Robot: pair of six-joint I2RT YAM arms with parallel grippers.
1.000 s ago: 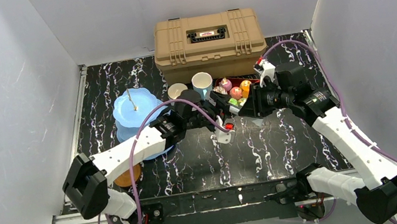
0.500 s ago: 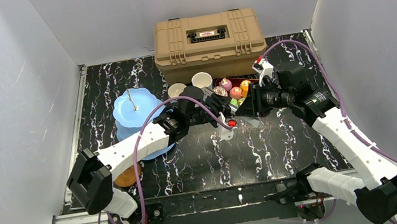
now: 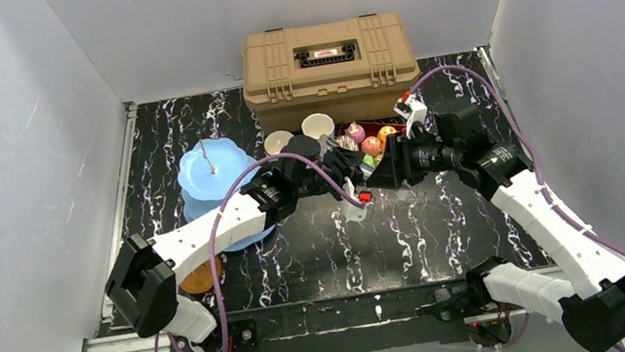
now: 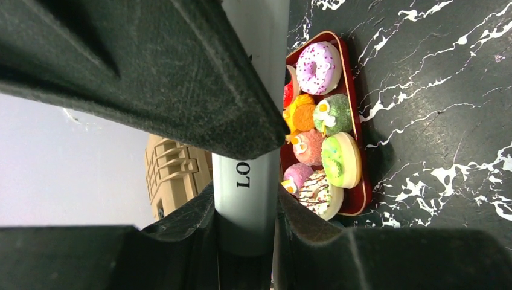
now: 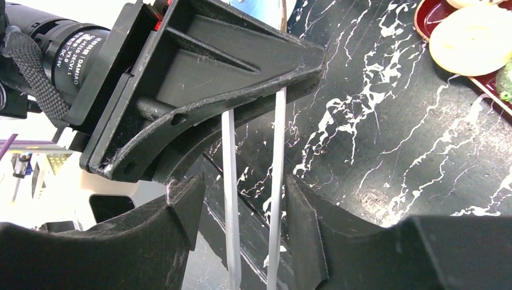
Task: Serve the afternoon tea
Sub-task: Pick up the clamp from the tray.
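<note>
"LO" — on the pale bar [image 4: 244, 175]; "DAMIAO" — on the black motor [image 5: 78, 54].

Cake stand [image 3: 212, 165]: light-blue, scalloped tiers on a central metal rod, upright at my far left. My left arm [image 3: 222, 222] crosses its lower tier.
Mugs: white mug [image 3: 277, 141] and light-blue mug [image 3: 317, 125], upright, side by side, between stand and treats.
Toy donuts and cakes [image 4: 309, 147]: packed touching in the dark-red tray [image 4: 355, 204]. They include a purple sprinkled donut [image 4: 319, 66] and green, orange and chocolate-drizzled pieces.
Saucer [image 3: 202, 276]: round, brown, flat, near left, partly hidden by my arm.
</note>
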